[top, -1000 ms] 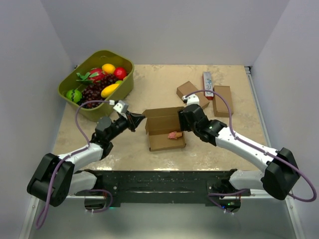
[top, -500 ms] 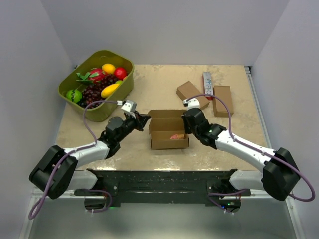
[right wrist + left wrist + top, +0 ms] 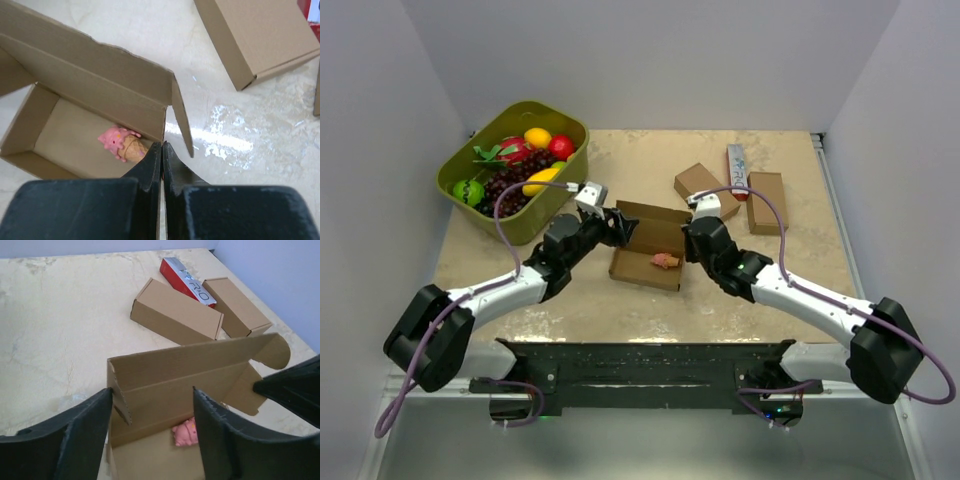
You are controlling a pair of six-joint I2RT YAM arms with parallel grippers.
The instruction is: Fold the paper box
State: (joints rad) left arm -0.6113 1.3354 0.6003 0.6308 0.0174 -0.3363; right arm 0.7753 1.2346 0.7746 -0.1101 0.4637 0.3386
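The paper box (image 3: 638,268) lies open at mid-table, its lid panel (image 3: 190,362) raised and a small side flap (image 3: 181,122) sticking out. A pink ice-cream toy (image 3: 121,142) lies inside. My left gripper (image 3: 151,390) is open, its fingers (image 3: 82,435) straddling the box's left end and the lid's corner without clamping them; it also appears from above (image 3: 620,228). My right gripper (image 3: 161,146) is shut, pinching the box's right end wall between its tips, and it stands at the box's right end in the top view (image 3: 688,252).
Two plain closed brown boxes (image 3: 700,185) (image 3: 766,202) and a white-and-red carton (image 3: 737,168) lie behind the right arm. A green bin (image 3: 572,170) of toy fruit stands at the back left, close to the left arm.
The left gripper has opened and reached in over the box's left end. The right gripper has shut on the right end wall. The box has turned and shifted away from the arms.
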